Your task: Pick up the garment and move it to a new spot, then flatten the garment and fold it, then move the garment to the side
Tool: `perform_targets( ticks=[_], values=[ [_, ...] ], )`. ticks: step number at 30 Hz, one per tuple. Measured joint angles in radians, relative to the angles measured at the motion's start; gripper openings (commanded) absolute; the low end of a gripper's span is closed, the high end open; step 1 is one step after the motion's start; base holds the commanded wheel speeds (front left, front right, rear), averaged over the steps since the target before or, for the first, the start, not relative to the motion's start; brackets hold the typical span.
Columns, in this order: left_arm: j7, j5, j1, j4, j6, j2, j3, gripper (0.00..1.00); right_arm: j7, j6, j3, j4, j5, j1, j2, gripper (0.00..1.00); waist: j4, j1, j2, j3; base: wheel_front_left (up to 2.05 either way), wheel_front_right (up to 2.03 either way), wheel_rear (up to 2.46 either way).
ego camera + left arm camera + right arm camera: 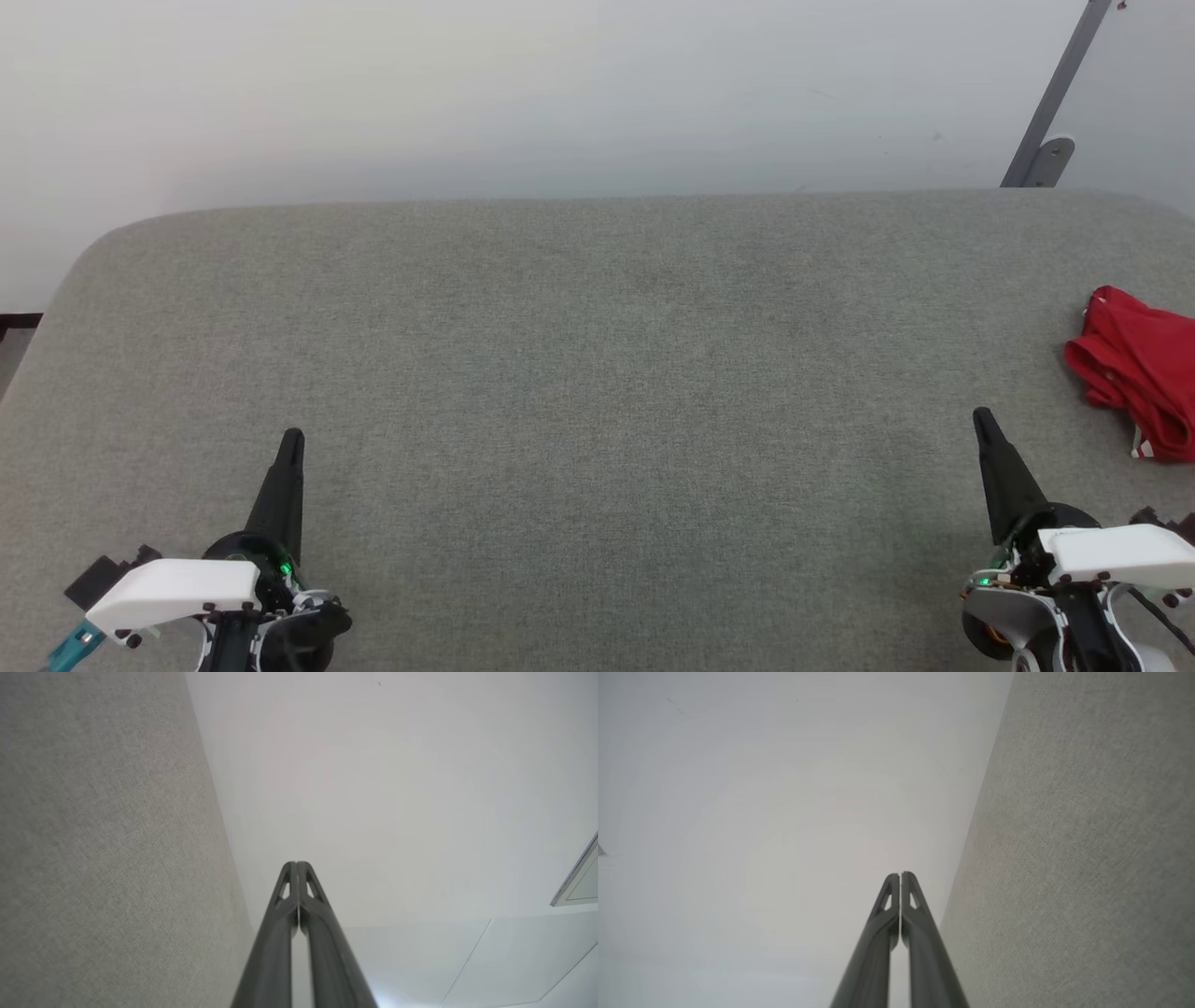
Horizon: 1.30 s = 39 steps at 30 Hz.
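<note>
Head view gives us the grey table (pixel 597 373) with a white wall (pixel 560 93) behind its far edge. Our left gripper (pixel 292 437) sits at the near left, its fingers pressed together and pointing toward the far side, holding nothing. Our right gripper (pixel 982 417) sits at the near right, also closed tight and empty. The garment (pixel 1139 373) lies in a crumpled red heap on the table at the right, running out of view, with a bit of white trim at its near end. It lies near our right gripper, farther and to the right, without touching it.
</note>
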Motion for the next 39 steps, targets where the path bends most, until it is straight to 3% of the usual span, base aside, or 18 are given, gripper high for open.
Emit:
perform_targets(
  ticks=[8, 39],
  values=[
    [0.018, -0.049, -0.005, 0.007, 0.0, -0.004, 0.004, 0.0, 0.008, 0.0, -0.002, 0.008, 0.044, -0.009, 0.006, 0.0, -0.005, 0.0, 0.0, -0.005, 0.0, 0.0, 0.0],
    [0.021, -0.047, -0.006, 0.008, 0.0, -0.008, 0.011, 0.0, 0.012, 0.0, -0.003, 0.01, 0.044, -0.012, 0.009, 0.0, -0.005, 0.0, 0.0, -0.005, 0.0, 0.0, 0.0]
  ],
)
